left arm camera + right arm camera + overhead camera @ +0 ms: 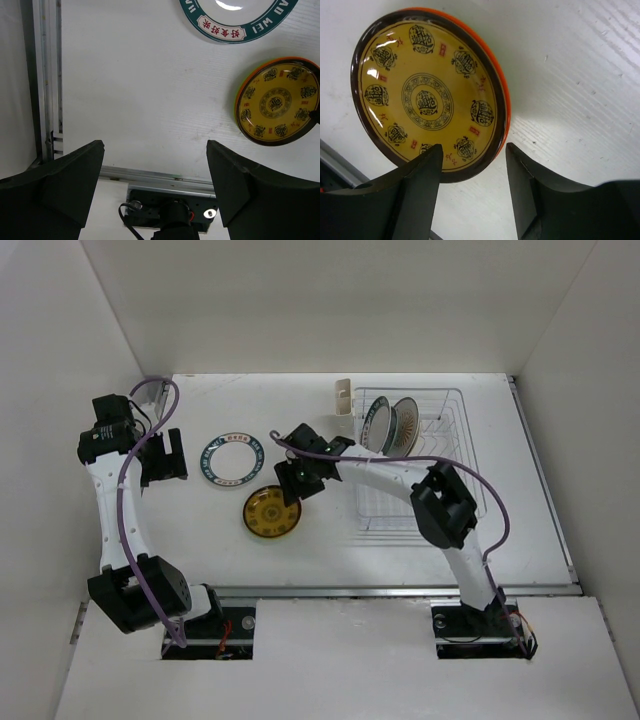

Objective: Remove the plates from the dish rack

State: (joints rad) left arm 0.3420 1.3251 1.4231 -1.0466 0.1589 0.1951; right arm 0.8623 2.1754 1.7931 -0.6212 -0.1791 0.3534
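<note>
Reaching leftward from its base, the right arm crosses the middle of the dish rack. It holds the right gripper over the far rim of the brown-yellow plate. That plate lies flat on the table, near the teal-rimmed white plate. Two more plates stand on edge in the rack, faces turned left. The left arm rises along the left side, with the left gripper beside the white plate.

Left wrist view: the left fingers gape wide over bare table, holding nothing.

Right wrist view: the right fingers are spread apart, straddling the face-up plate's rim.
</note>
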